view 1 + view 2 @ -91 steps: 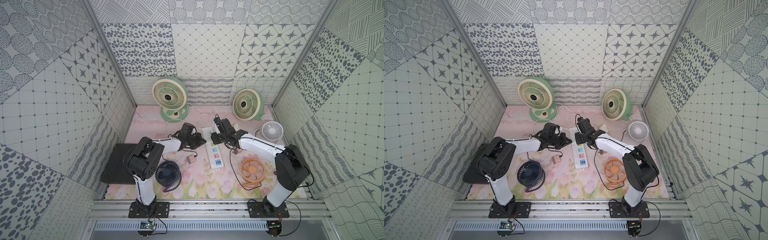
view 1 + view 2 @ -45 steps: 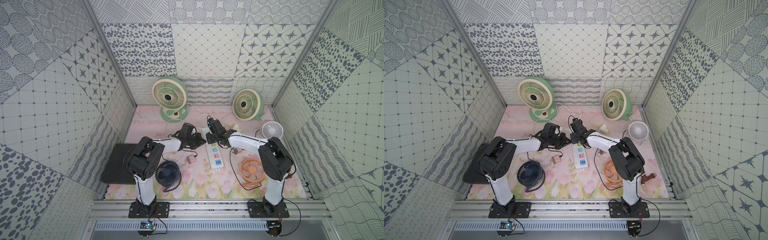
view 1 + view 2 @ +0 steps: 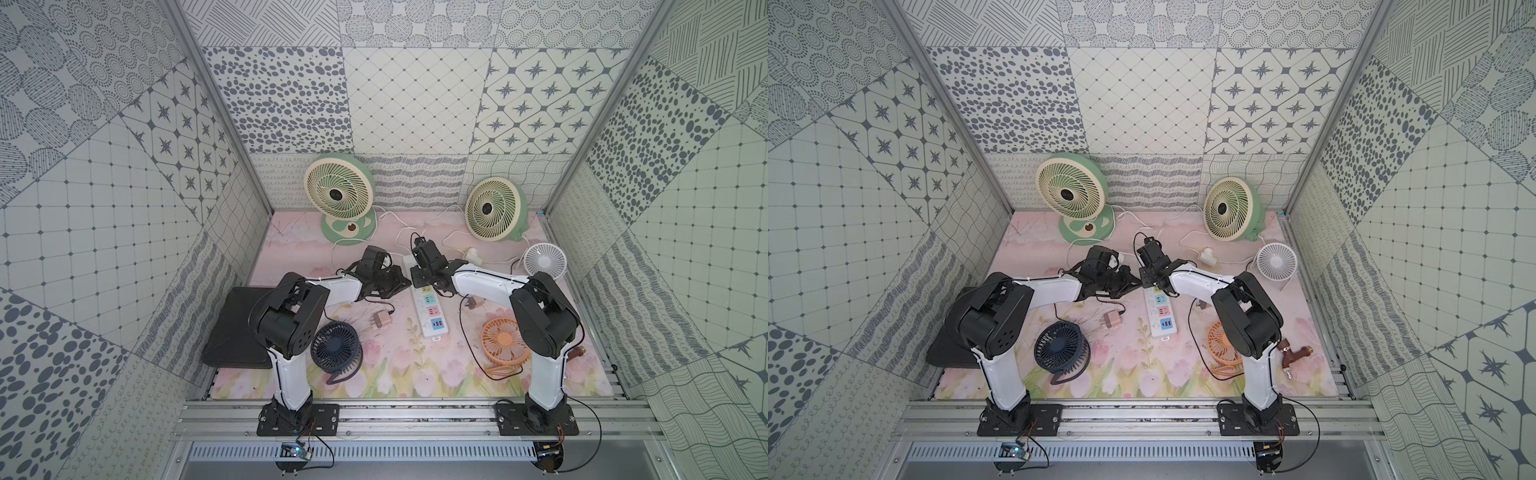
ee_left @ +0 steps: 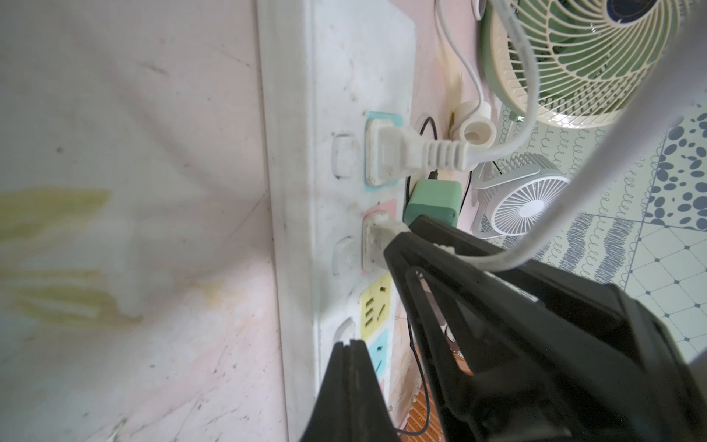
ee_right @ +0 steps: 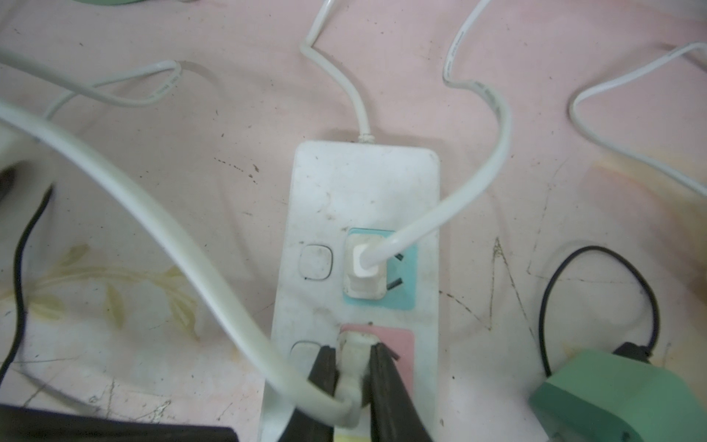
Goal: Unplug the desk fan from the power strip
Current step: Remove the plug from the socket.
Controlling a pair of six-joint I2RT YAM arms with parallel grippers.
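The white power strip [image 3: 430, 309] [image 3: 1163, 316] lies mid-mat with its pastel sockets up. A white plug [image 5: 354, 344] [image 4: 377, 237] sits in its pink socket, and my right gripper [image 5: 354, 354] [image 3: 419, 280] is shut on that plug from both sides. Another white plug [image 5: 363, 268] [image 4: 394, 151] sits in the teal socket. My left gripper [image 4: 350, 344] [image 3: 405, 282] is shut and empty, tips pressed on the strip's edge by the yellow socket. Two green desk fans [image 3: 338, 193] [image 3: 494, 210] stand at the back. I cannot tell which fan's cord ends in the held plug.
A green adapter [image 5: 604, 398] lies beside the strip. A small white fan [image 3: 544, 259], an orange fan [image 3: 503, 338] and a navy fan [image 3: 334, 345] stand around it. A pink adapter [image 3: 380, 320] and a black pad [image 3: 232, 324] lie to the left. White cords loop behind the strip.
My right arm has swung left over the strip's far end, and its jaws have closed on the plug in the pink socket. The left arm has stayed put.
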